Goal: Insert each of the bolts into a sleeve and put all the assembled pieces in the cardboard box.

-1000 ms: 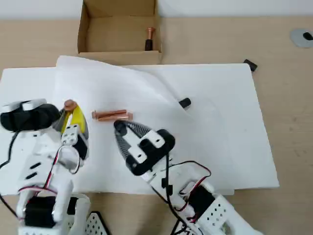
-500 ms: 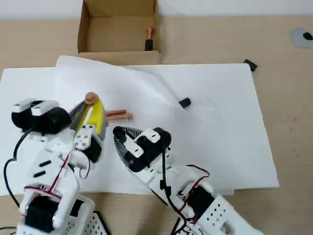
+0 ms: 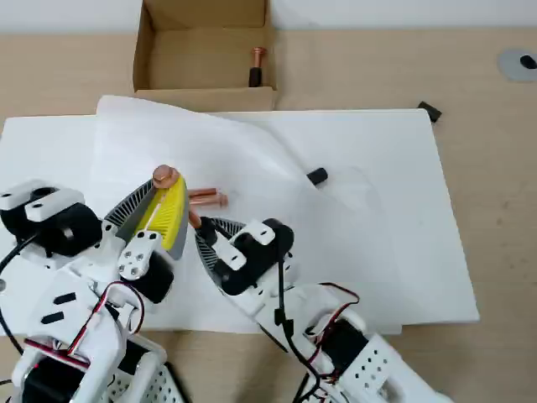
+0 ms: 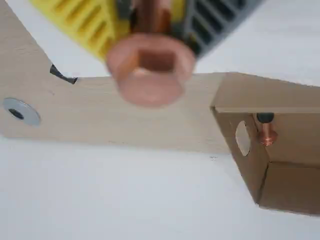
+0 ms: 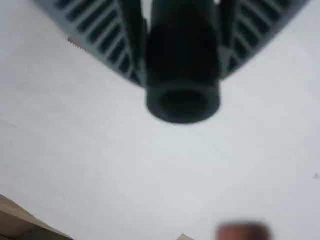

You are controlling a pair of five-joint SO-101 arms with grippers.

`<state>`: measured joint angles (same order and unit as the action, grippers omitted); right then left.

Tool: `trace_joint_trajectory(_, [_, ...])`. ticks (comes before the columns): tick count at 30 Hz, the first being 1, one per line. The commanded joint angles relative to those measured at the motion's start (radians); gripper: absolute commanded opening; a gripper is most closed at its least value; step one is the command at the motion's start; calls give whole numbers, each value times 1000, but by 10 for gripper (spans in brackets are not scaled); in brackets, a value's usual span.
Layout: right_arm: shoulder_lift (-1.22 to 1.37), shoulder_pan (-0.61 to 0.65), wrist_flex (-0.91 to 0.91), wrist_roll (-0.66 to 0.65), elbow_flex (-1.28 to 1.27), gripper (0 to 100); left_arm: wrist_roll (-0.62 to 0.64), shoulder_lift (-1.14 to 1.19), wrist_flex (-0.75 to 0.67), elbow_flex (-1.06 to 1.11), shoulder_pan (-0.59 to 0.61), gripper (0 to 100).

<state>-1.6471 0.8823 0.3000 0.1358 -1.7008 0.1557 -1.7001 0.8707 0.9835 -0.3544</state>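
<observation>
Bolt first: your left gripper is clamped on its shank. The head sticks out past the yellow jaw, and from above the other end pokes out low, just beside the right gripper. That gripper is closed on a black sleeve, with the bore facing out.

I judge you are at the insertion step for this pair, with the two parts brought close but not mated. From above I cannot tell whether the shank tip touches the sleeve mouth.

Next you need the shank lined up with the bore on one axis, then a straight push. Hold both grips firm so neither part twists.

One assembled piece lies in the box. Two more bolts lie on the white sheet just beyond the grippers, and two loose sleeves lie farther off, one on the sheet and one at its far right corner. So two more pairs wait once this one goes in the box.
</observation>
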Motion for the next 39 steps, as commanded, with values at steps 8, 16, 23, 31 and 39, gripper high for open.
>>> trace_joint_trajectory(8, [-1,10,3,11,1,9,6,1,-8,92,-11,6])
trace_joint_trajectory(16, [-2,10,3,11,1,9,2,1,-8,98,-9,6])
trace_joint_trajectory(23, [-8,10,3,11,1,9,2,1,-8,98,-9,6])
trace_joint_trajectory(31, [-10,10,2,9,1,9,0,-1,-9,123,-9,6])
trace_joint_trajectory(39, [-10,10,2,9,1,9,-2,-1,-80,130,60,6])
